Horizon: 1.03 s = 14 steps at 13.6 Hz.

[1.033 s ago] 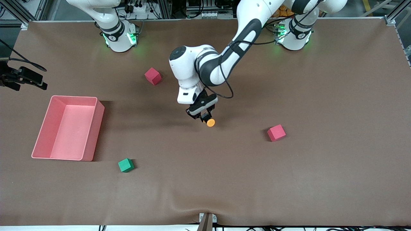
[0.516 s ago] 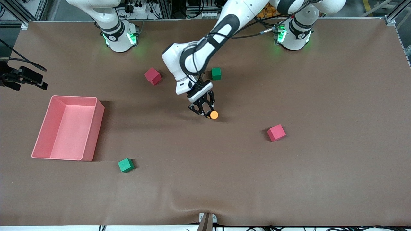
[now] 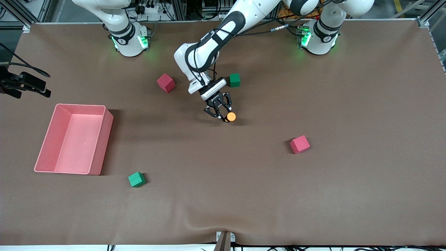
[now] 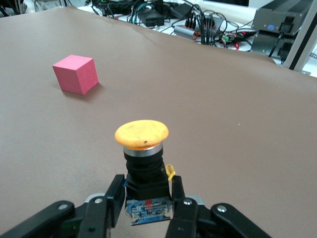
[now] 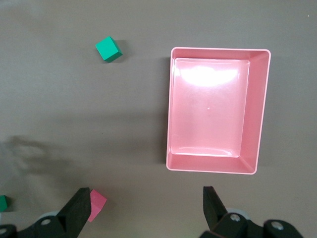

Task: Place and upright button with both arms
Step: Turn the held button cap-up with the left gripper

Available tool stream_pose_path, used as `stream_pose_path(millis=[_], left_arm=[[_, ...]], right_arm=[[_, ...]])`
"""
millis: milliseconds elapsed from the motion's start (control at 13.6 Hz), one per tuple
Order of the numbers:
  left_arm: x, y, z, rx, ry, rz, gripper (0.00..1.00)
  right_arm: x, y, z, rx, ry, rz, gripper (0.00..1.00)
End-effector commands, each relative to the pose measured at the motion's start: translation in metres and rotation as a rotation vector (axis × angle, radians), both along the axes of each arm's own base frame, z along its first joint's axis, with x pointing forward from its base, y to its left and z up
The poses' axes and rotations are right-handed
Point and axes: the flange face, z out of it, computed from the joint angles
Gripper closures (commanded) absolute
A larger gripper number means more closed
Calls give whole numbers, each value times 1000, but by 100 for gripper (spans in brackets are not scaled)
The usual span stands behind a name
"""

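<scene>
Brown table (image 3: 348, 195) — pink bin (image 3: 75, 139), foam cubes (image 3: 300, 144)

button (image 3: 230, 116) over table (image 3: 348, 191) middle; tray (image 3: 104, 139) toward right arm's end, cubes (image 3: 300, 144) scattered around

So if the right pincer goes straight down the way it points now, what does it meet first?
Probably bare brown table: the open right pincer points beside the pink rectangular plastic bin, though depth is unclear.

A wide table (image 3: 366, 181) covered with brown paper fills the scene. Metal frame posts (image 3: 427, 15) and cables (image 4: 198, 22) stand at its edge.
</scene>
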Motion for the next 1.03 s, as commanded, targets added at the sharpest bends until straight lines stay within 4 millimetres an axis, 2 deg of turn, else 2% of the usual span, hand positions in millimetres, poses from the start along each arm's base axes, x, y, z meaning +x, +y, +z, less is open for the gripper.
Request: stream_pose_path(millis=[0, 221, 664, 959], left_arm=[[-8, -4, -17, 20, -68, -12, 83], [-22, -4, -41, 68, -106, -36, 83], [-32, -4, -57, 84, -106, -51, 82], [-31, 2, -71, 106, -103, -51, 79]], right_arm=[[-4, -3, 6, 7, -4, 4, 0], [-3, -4, 7, 7, -7, 1, 0], [-4, -4, 9, 5, -10, 0, 0], [-3, -6, 10, 6, -13, -3, 0]])
